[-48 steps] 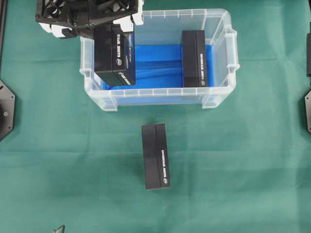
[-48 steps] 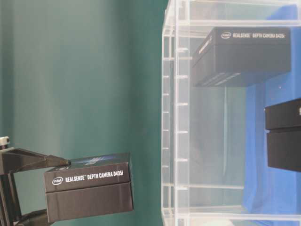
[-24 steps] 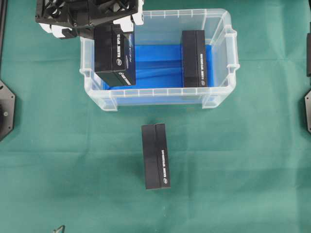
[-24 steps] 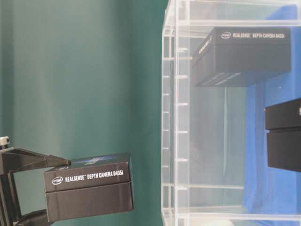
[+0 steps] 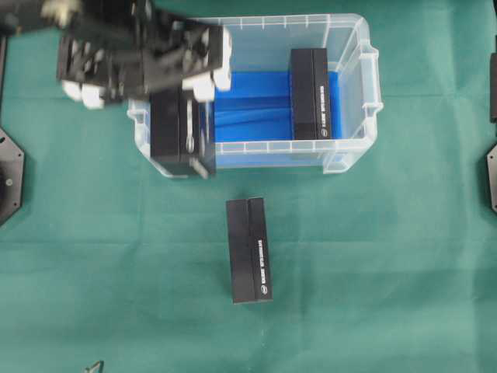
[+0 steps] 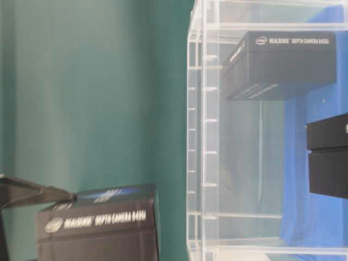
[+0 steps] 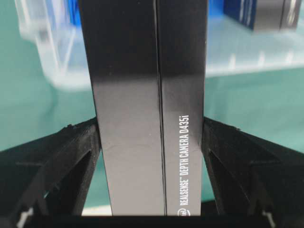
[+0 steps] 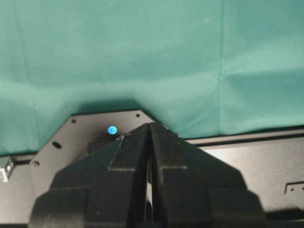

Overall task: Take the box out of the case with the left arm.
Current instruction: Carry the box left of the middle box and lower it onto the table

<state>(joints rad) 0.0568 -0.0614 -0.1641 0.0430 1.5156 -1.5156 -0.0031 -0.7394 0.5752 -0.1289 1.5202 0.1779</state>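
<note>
Nearest us in the overhead view, a black RealSense camera box point(image 5: 248, 250) lies flat on the green counter point(image 5: 388, 272), at about 6 o'clock from the case point(image 5: 351, 93) and well apart from it.

Beyond it, the left gripper point(image 5: 186, 116) grasps a second black box, the held box point(image 5: 182, 130), with its jaws pressed against the two long sides. From the left wrist camera we see that held box point(image 7: 149, 104) filling the gap between the two black fingers point(image 7: 66, 161), the white "DEPTH CAMERA D435i" lettering running along its length. In the overhead view the held box overlaps the case's near left corner at about 9 o'clock, its lower end past the rim and over the counter. The table-level view shows it point(image 6: 98, 228) outside the clear wall point(image 6: 204, 136).

Farther on, a third black box point(image 5: 311, 93) stands inside the case on the blue lining point(image 5: 248, 116), toward 3 o'clock.

The right gripper point(image 8: 150, 142) is clenched with nothing between its jaws, above its own black base plate point(image 8: 256, 171) at the counter's edge.
</note>
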